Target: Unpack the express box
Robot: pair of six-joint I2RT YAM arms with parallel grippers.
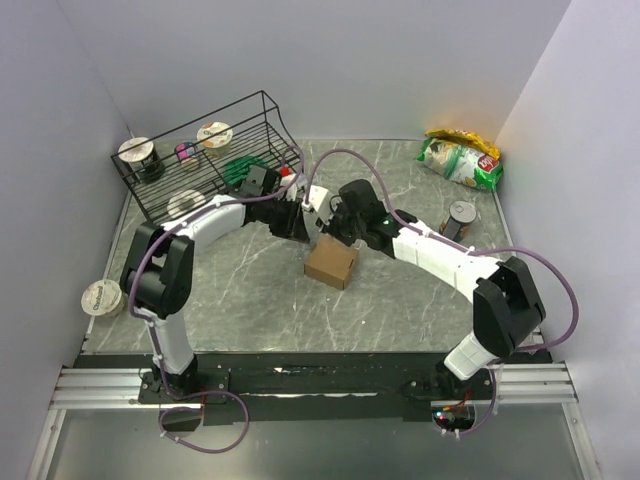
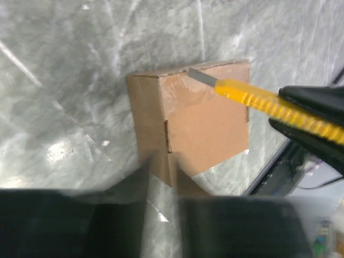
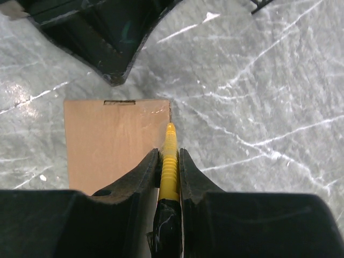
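Left gripper [image 2: 161, 193] is blurring into a dark mass along the lower edge of its own view, so I can't tell if the jaws are parted or closed. It's also covering the box [image 2: 204, 123] corner nearest to it. The knife [image 2: 252, 97] handle is running off the right edge there, with its back end disappearing inside the right gripper [image 3: 169, 156]. In the right wrist view those fingers are hiding the box edge closest to them. From above, both grippers are overlapping the box's far side. The knife is showing too small to make out. Cup [image 1: 215, 133] labels in the rack [image 1: 270, 110] are reading too small.
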